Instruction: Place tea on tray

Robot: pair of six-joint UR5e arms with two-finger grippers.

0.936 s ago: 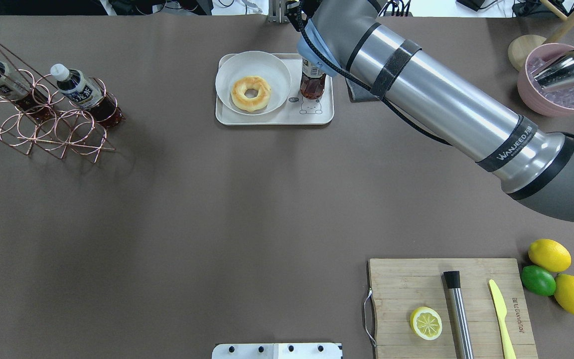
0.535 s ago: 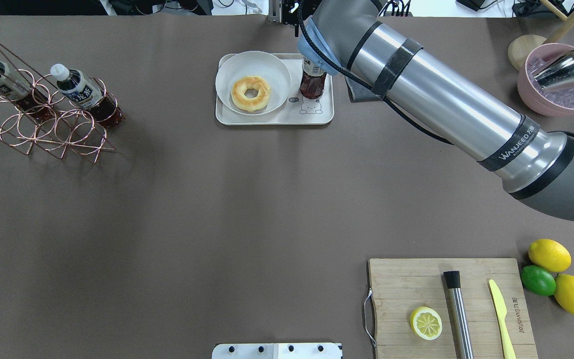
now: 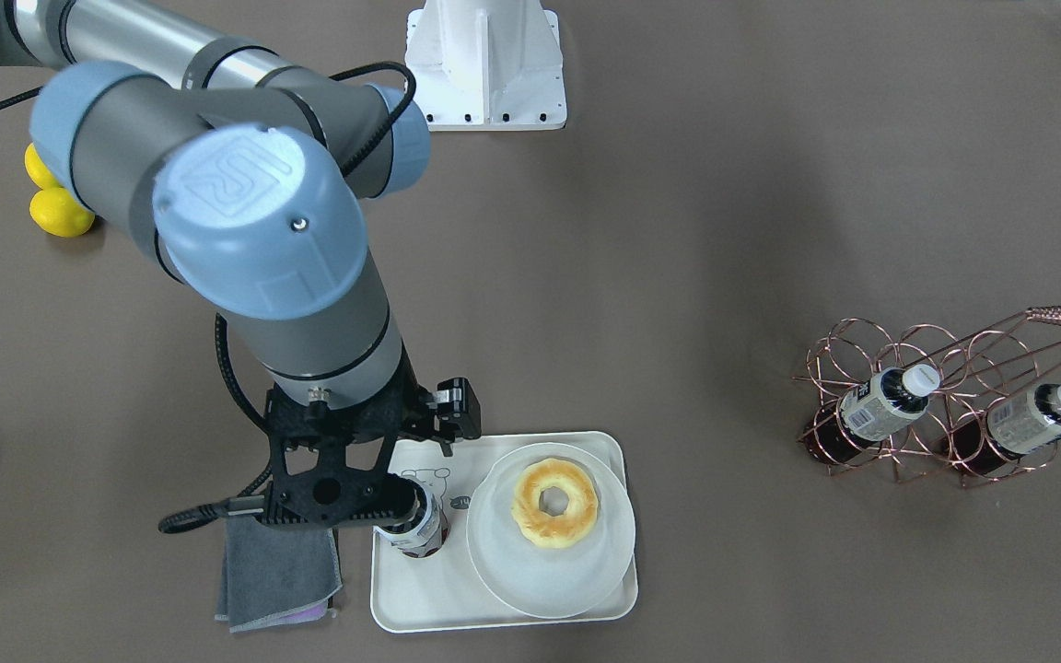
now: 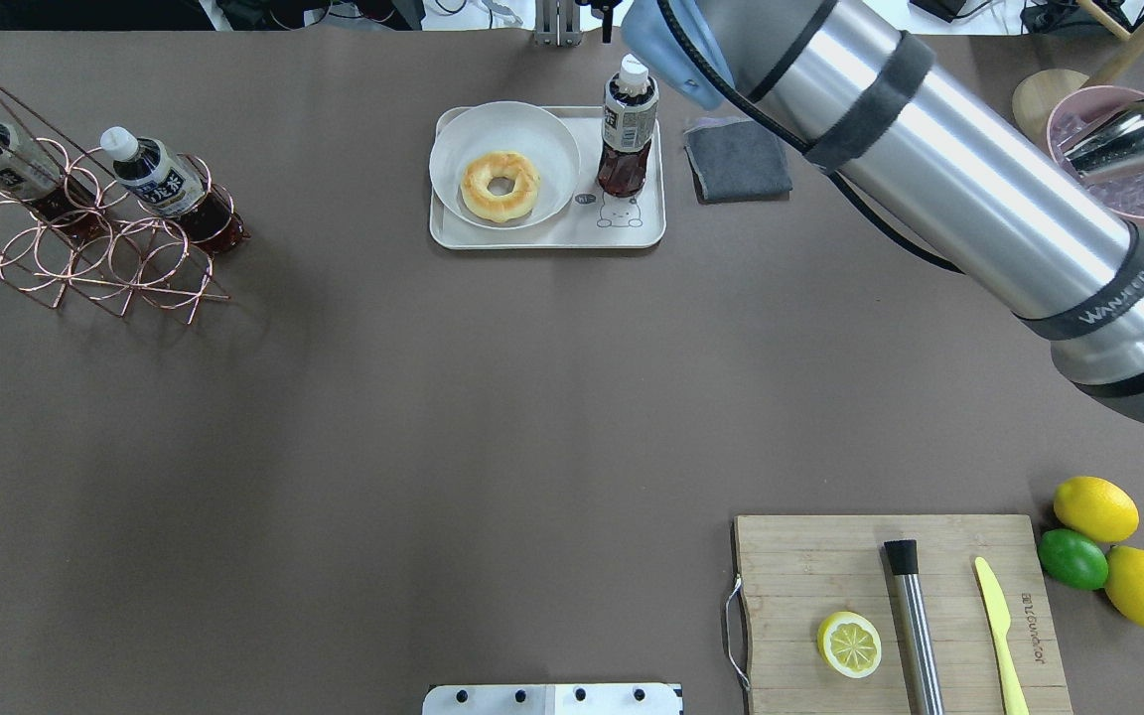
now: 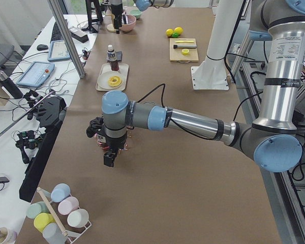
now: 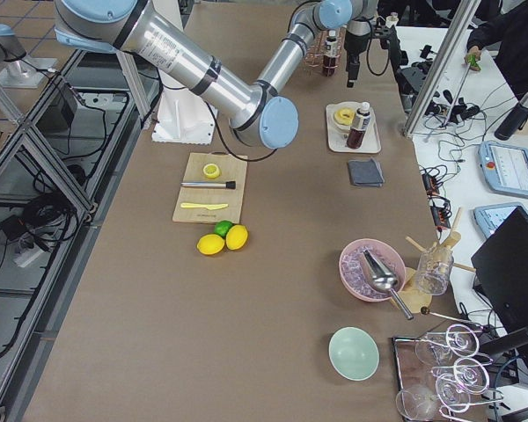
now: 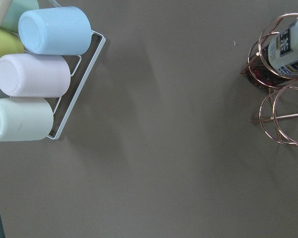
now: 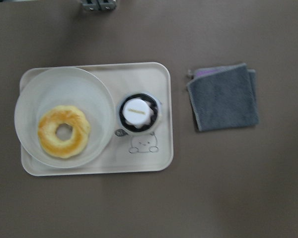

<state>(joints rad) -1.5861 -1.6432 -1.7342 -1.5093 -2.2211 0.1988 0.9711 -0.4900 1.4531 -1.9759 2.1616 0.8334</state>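
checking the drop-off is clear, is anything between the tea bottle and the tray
Nothing visible does: the small clear plastic bottle of reddish-brown tea already stands upright on the cream-white rounded-rectangle tray, beside the round white plate holding the golden ring doughnut.

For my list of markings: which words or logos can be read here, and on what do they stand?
"WANJEED": black band around the silver right arm.
"UR": logo on the light-blue round joint cap.
White label of the clear tea bottle on the cream tray: too small to read.
Dark mark on the wooden cutting board: illegible.
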